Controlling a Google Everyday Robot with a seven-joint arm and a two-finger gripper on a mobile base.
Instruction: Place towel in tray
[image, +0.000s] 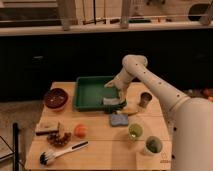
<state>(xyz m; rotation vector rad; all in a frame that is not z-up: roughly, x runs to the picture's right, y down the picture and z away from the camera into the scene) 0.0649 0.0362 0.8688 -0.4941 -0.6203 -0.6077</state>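
Camera view: the gripper (118, 99) hangs over the right end of the green tray (90, 93), just above the pale towel (112, 101) lying inside at the near right corner (its grasp state cannot be told). The towel is judged light, limp and non-fragile, best pinched at a raised fold.

Plastic tray (89, 95), wooden table (100, 137); gripper (116, 98) over tray

Gripper (118, 98) over tray (86, 95) right end; tray left floor free; blue sponge (119, 119), cup (145, 99) crowd right side.
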